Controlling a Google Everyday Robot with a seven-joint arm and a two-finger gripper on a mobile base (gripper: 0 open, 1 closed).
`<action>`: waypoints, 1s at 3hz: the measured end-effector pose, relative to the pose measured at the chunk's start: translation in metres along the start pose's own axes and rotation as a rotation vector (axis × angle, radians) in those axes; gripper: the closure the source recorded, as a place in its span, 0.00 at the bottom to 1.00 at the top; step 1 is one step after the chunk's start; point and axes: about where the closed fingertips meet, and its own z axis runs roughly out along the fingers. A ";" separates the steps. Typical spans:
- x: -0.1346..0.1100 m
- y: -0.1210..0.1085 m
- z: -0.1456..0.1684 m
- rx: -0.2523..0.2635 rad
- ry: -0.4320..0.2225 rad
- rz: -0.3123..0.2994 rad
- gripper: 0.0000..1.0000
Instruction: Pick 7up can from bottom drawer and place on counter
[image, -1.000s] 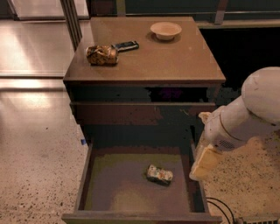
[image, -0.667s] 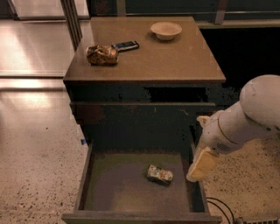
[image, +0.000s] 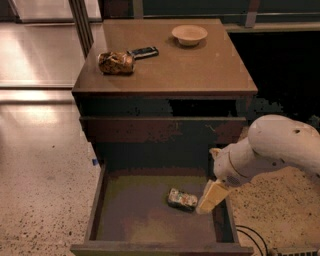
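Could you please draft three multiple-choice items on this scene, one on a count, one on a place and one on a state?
1. How many things lie on the flat brown matte counter? A. one B. five C. three
2. Where is the small pale silvery-green 7up can? A. on the counter B. in the wide dark grey-brown bottom drawer C. on the speckled floor
3. That drawer is: A. pulled open B. shut C. taken out

Answers:
1. C: only the shallow tan bowl, brown-gold shiny packet and flat black slab lie there.
2. B: it lies on its side inside, with the yellowish pincer close beside it.
3. A: its inside shows from above.
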 end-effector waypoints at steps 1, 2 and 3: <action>0.005 0.015 0.050 -0.040 -0.007 0.031 0.00; 0.005 0.015 0.050 -0.040 -0.007 0.031 0.00; 0.017 0.011 0.076 -0.058 -0.036 0.076 0.00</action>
